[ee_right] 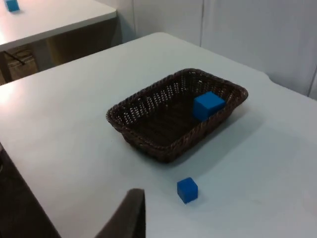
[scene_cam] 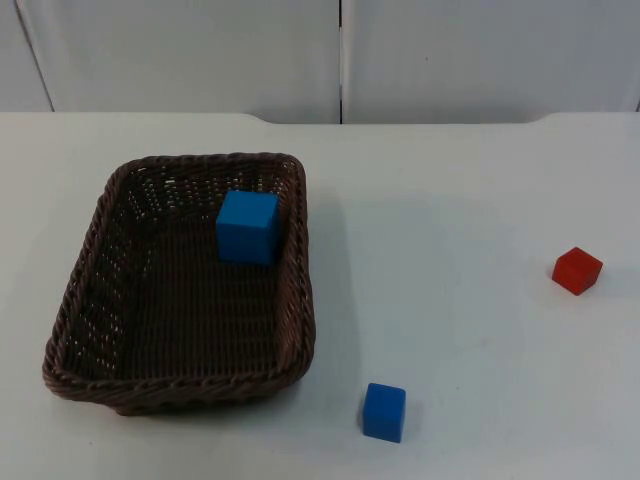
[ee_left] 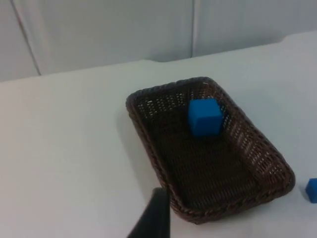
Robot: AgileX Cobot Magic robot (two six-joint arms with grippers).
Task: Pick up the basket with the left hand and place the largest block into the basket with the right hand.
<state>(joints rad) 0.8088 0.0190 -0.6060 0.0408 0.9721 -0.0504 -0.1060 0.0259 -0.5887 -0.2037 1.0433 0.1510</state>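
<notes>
From the left end effector [ee_left: 154, 213], whose opening I cannot tell, the stiff, light woven basket [ee_left: 163, 171] stands just ahead on the table [ee_left: 69, 148]; its near rim is the place to hold. Beyond, the largest blue block [ee_left: 204, 116] lies inside.

- I see the white table top [scene_cam: 460, 200] running back to the grey partition wall [scene_cam: 480, 50].
- A dark brown woven wicker basket [scene_cam: 90, 300] sits on it.
- A small blue cube [scene_cam: 384, 412] lies near the basket's corner.
- A small red cube [scene_cam: 577, 270] rests well apart.
</notes>
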